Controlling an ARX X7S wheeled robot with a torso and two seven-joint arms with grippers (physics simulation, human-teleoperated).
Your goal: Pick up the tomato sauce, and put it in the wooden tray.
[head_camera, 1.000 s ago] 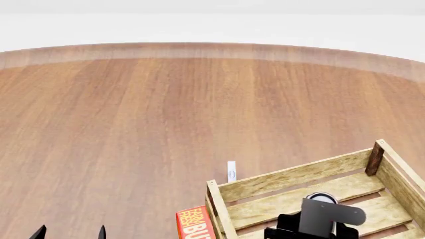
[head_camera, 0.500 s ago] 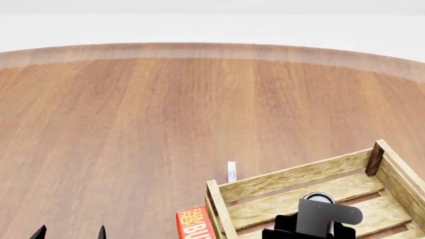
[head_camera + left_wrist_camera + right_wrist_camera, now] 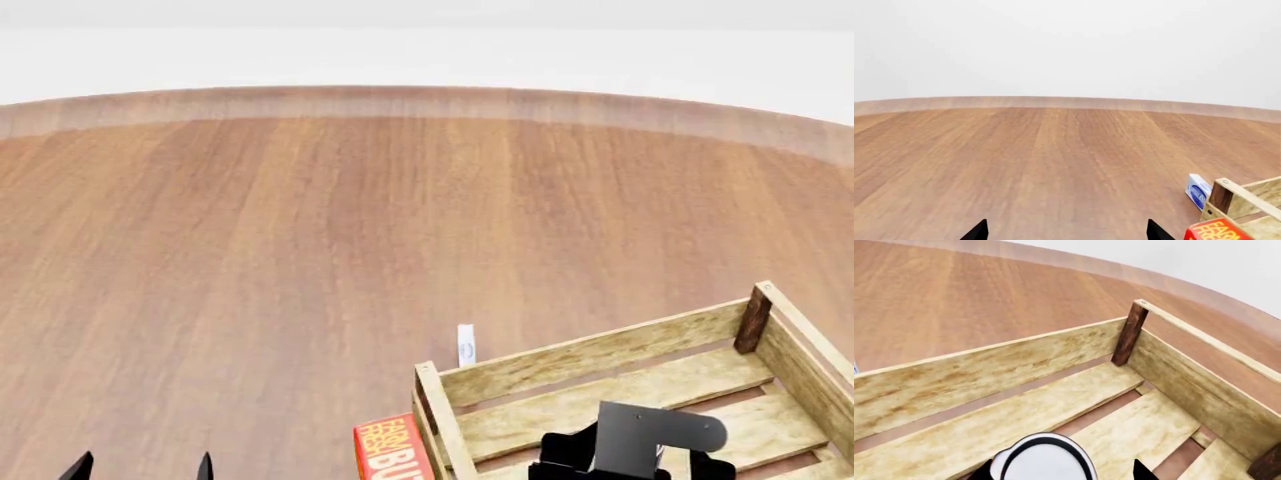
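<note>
Inside the wooden tray (image 3: 1021, 365), low over its pale slats, the tomato sauce (image 3: 1044, 460) is sitting between the jaws of the right gripper (image 3: 1061, 472) — only its silvery white top is showing in the right wrist view, and the head view is hiding the can behind the arm. Those jaws are flanking the can; whether they are clenching it I cannot tell. My judgement: a small tin is handling as rigid, fairly light and smooth-sided, so pinching it across the round wall is suiting it best. Its long axis is standing upright, lid facing up. The left gripper (image 3: 140, 468) is hovering with jaws released over the tabletop (image 3: 334, 220).
</note>
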